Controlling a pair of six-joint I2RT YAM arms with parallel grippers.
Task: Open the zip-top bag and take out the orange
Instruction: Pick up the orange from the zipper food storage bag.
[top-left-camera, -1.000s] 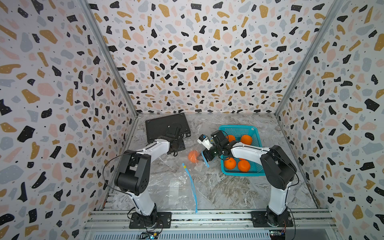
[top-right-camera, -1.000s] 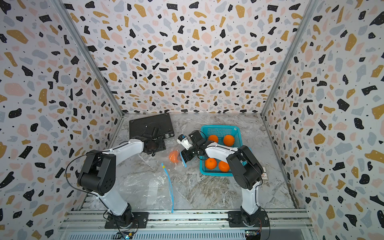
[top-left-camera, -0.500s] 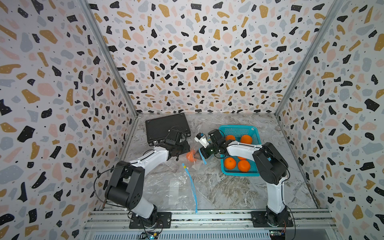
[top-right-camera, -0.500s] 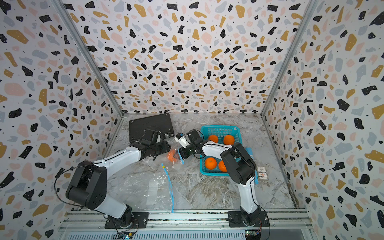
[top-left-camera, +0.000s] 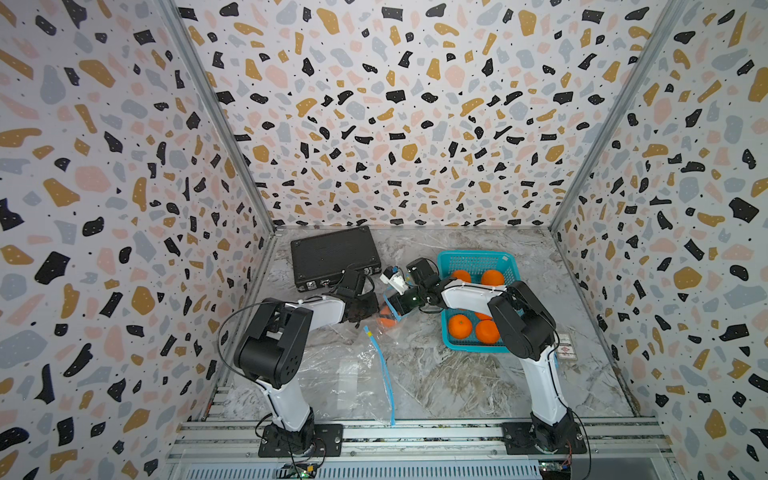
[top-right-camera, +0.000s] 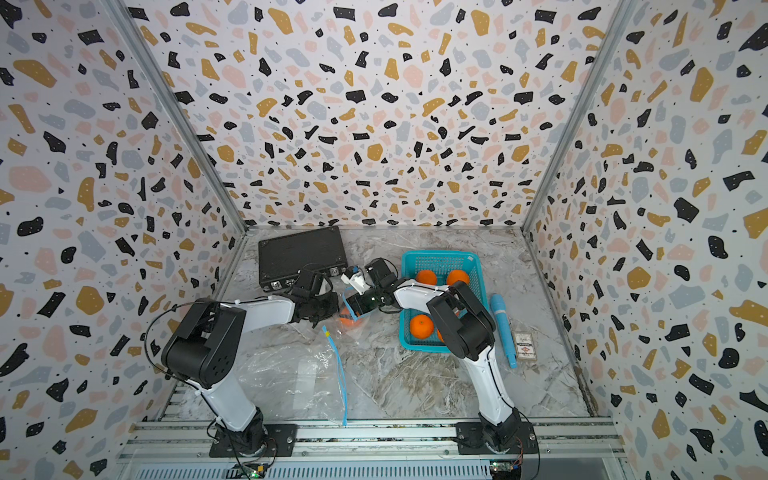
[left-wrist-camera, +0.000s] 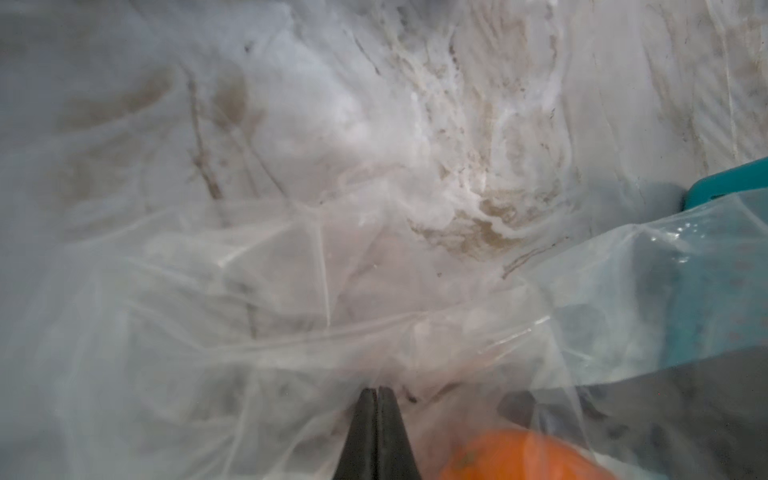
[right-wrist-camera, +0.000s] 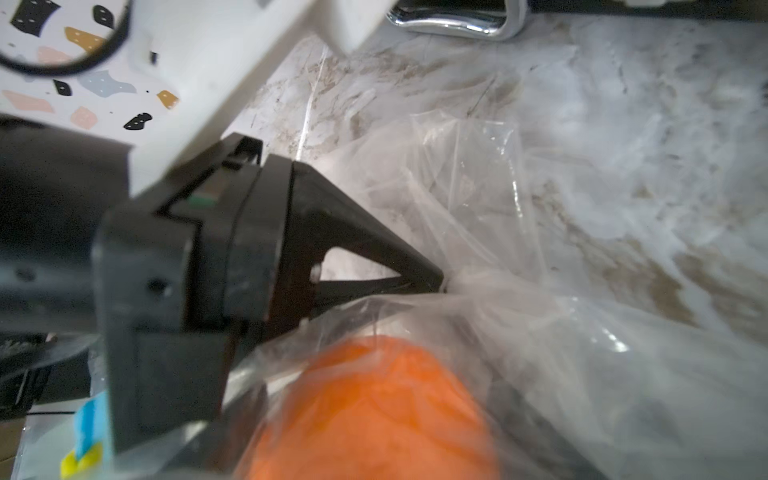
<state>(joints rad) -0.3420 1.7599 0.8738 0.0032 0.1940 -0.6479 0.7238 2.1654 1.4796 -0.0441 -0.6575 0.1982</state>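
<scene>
Wrist views show left jaws pinching bag (left-wrist-camera: 291, 270) (top views hide that).

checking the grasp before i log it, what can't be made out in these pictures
- right gripper: jaws hidden behind the blurred bag in its wrist view, too small in top views.
- orange: blurred, cut off by both wrist views' edges.
- basket: contents partly hidden behind the right arm.

Locate the left gripper (top-left-camera: 371, 309) and right gripper (top-left-camera: 393, 306), set close together at the orange (top-left-camera: 384, 323), which lies inside a small clear zip-top bag (top-left-camera: 332, 370). Another, empty bag's blue zip strip (top-left-camera: 384, 374) runs toward the front rail. The teal basket (top-left-camera: 473, 261) holds further oranges (top-left-camera: 460, 326). A black case (top-left-camera: 334, 254) lies behind.
</scene>
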